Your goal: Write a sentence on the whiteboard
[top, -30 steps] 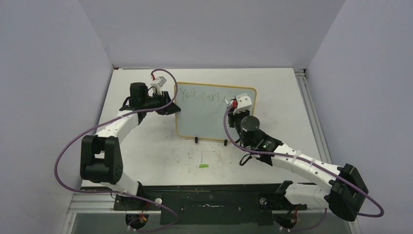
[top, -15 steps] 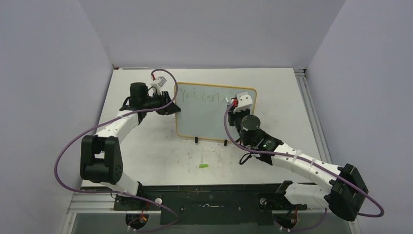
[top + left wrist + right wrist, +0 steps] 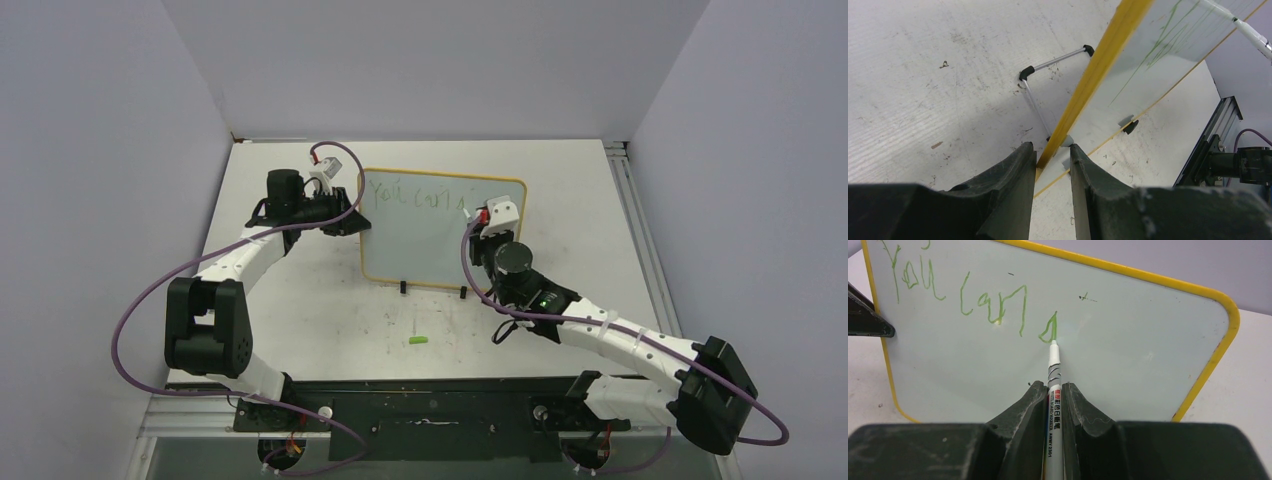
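**board clamped at 9 o'clock, pen tip on the writing**

the table (image 3: 300, 300) is white and scuffed, w/ grey walls round it. the whiteboard (image 3: 420, 245) stands tilted up on it, at abt 12 o'clock from table centre in the top view. its yellow frame shows all round.

the left arm (image 3: 235, 262) reaches in from 8 o'clock and the right arm (image 3: 610, 335) from 4 o'clock.

the left gripper (image 3: 1052, 150) sits at the board's 9 o'clock edge, fingers closed on either side of the yellow frame, pinching it. the right gripper (image 3: 1053, 387) is in front of the board face, toward its 2 o'clock corner. its fingers are pressed tight on the marker (image 3: 1054, 367), a slim white pen w/ black print, pointing at 12 o'clock in the wrist view.

the sentence (image 3: 958, 295) runs in thin green strokes along the board's top. it reads "you can", then one more small looped stroke at 3 o'clock of the "n". the pen tip touches the board at the foot of that loop. the rest of the face is blank.

a wire stand (image 3: 1035, 95) w/ black corner pieces lies on the table behind the board, seen from the left wrist. two black clip feet (image 3: 403, 287) sit on the bottom edge. a small green bit (image 3: 418, 341) lies on the table at 6 o'clock from the board, apart from it.
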